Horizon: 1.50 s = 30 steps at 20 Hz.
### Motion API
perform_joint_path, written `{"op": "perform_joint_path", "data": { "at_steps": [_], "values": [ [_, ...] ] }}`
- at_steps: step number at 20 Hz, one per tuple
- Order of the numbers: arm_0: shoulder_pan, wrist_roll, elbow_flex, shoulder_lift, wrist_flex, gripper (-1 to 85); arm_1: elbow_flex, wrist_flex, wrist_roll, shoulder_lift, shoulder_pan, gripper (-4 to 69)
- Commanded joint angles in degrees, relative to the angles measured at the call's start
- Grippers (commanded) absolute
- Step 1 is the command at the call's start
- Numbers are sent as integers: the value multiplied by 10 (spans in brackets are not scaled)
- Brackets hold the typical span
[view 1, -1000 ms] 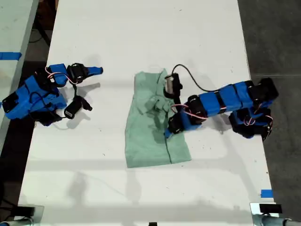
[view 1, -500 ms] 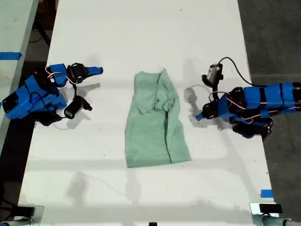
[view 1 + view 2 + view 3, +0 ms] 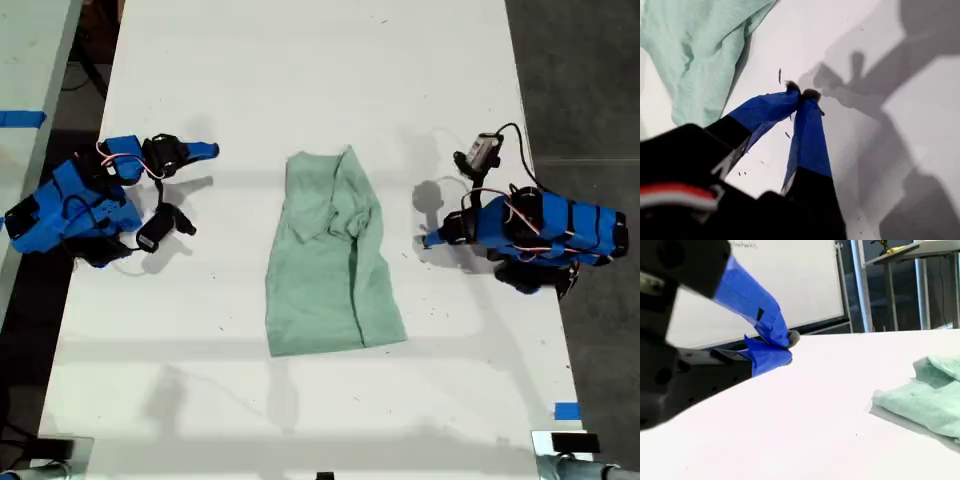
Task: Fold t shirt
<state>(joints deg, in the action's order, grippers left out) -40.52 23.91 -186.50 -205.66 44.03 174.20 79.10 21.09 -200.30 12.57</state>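
The t shirt [image 3: 333, 255] lies flat in the middle of the white bench [image 3: 300, 80], and no end effector is touching it. Its long way runs from far to near in the exterior view, with the narrow part far and the wide hem near. It looks part folded, since one side is laid over the middle with a bunched lump near the far end. Your first end effector [image 3: 801, 94] sits on the exterior view's right [image 3: 428, 240], well clear of the cloth, with its tips pinched together on nothing. From there the shirt lies straight toward the exterior view's left, and its nearest edge is the long right side. Your second end effector [image 3: 785, 344] rests on the exterior view's left [image 3: 205, 151], also apart from the shirt, with its tips clenched and empty. In its own camera the shirt [image 3: 925, 395] shows ahead, low on the bench. The first end effector looks a bit nearer to the cloth. I think the next fold brings the hem up toward the far end, so you would have to reach the near corners.
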Motion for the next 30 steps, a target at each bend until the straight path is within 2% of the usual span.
{"op": "perform_joint_path", "data": {
  "at_steps": [1, 9, 14, 16, 24, 30],
  "values": [
    [-4, -19, -24, -4, 5, -2, 25, 1, -10, -8, 12, 20],
    [-12, -39, -24, -4, 16, -2, 25, 2, -38, -8, 11, 20],
    [-15, -42, -24, -4, 19, -2, 25, 3, -91, -8, 14, 15],
    [-18, -42, -24, -4, 20, -2, 25, 3, -134, -8, 16, 14],
    [-22, -45, -24, -4, 24, -2, 25, 3, -114, -8, 43, 14],
    [-27, -43, -24, -4, 24, -2, 25, 4, -173, -7, 55, 15]
  ]
}}
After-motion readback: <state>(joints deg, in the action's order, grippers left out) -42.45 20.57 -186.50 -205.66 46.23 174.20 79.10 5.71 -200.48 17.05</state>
